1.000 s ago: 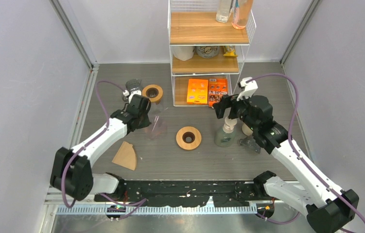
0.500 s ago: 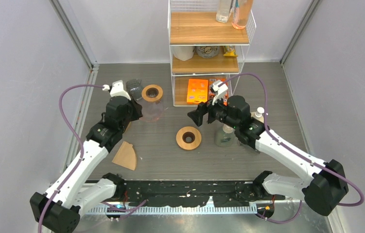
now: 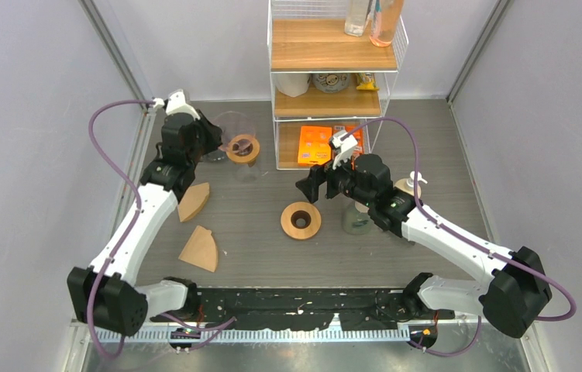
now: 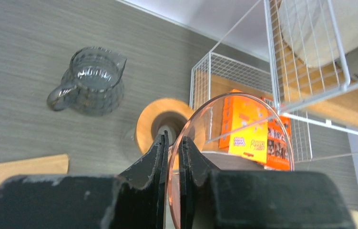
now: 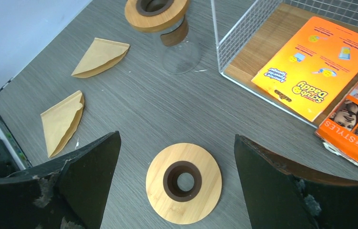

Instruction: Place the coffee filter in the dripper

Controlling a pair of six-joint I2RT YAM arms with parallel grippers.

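Two brown paper coffee filters lie flat at the left of the table, one (image 3: 193,201) behind the other (image 3: 200,249); both show in the right wrist view (image 5: 101,56) (image 5: 63,121). My left gripper (image 3: 214,138) (image 4: 173,140) is shut on the rim of a clear pinkish glass dripper (image 3: 233,124) (image 4: 236,98), held in the air just above a glass carafe with a wooden collar (image 3: 242,149) (image 4: 150,126). My right gripper (image 3: 311,186) (image 5: 177,138) is open and empty above a flat wooden ring (image 3: 301,220) (image 5: 184,182).
A grey glass pitcher (image 4: 93,81) stands left of the carafe. A wire shelf (image 3: 326,77) holding orange boxes (image 3: 315,146) is at the back centre. A spray bottle (image 3: 357,217) stands under my right arm.
My left gripper has carried the dripper from the table's middle back and left to above the carafe, uncovering the second filter. My right gripper has swung left over the wooden ring.
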